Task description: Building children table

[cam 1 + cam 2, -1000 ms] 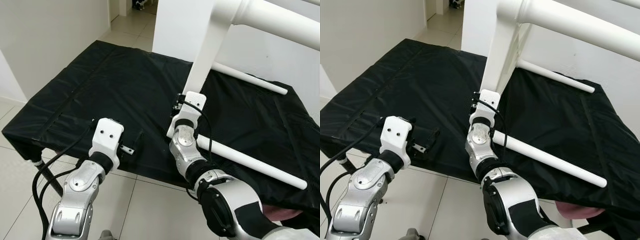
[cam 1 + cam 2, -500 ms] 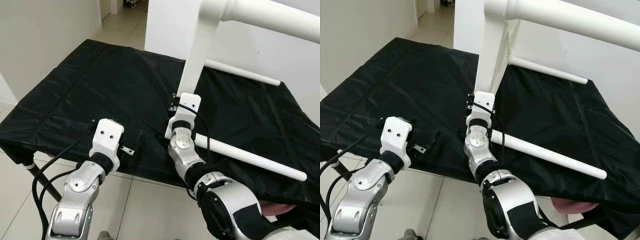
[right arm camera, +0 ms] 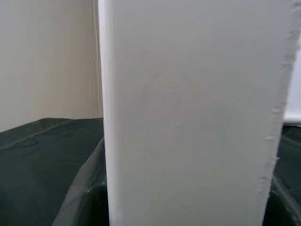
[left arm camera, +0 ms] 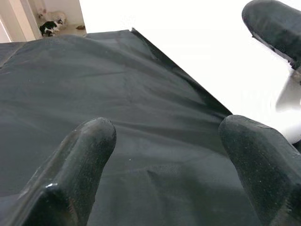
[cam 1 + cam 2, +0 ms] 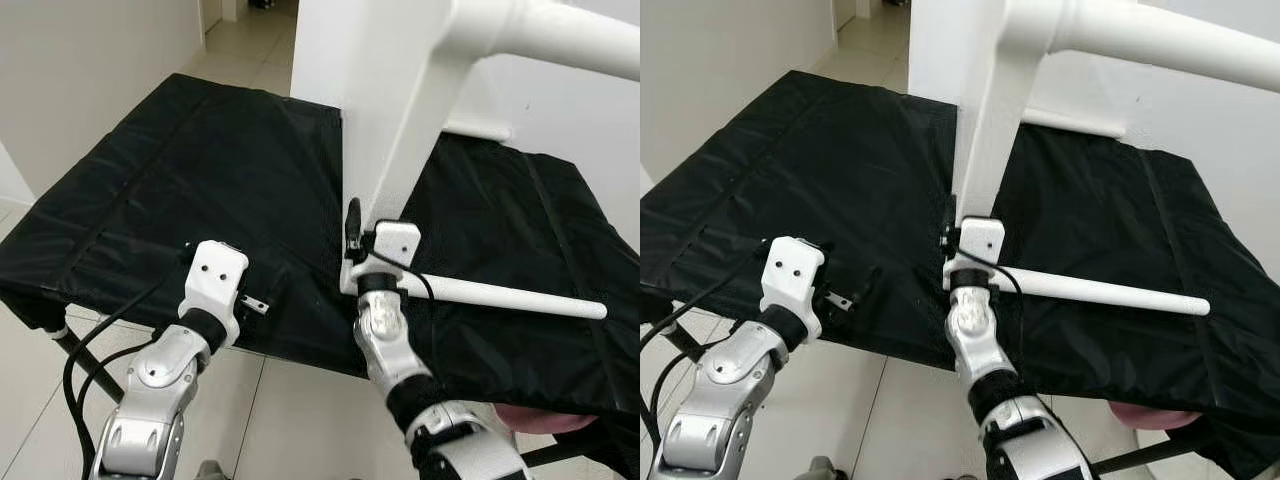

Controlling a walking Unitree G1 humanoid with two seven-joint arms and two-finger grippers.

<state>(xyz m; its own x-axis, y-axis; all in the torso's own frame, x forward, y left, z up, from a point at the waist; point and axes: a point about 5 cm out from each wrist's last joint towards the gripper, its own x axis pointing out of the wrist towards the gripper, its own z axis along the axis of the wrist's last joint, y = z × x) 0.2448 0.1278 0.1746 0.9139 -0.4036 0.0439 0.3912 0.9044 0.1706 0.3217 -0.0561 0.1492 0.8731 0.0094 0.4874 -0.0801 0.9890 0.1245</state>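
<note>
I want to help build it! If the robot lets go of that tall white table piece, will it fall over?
Probably not. The white table frame stands tall and tilted on the black cloth, with the right gripper at its lower end. It looks stiff, not floppy. Its round legs can't roll.

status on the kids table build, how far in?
Mid-assembly. Done: white frame looks joined, a rod jutting from it. In hand: right gripper at the upright flat bar, grip unclear. Left: left gripper open over the black cloth; no finished table visible.
</note>
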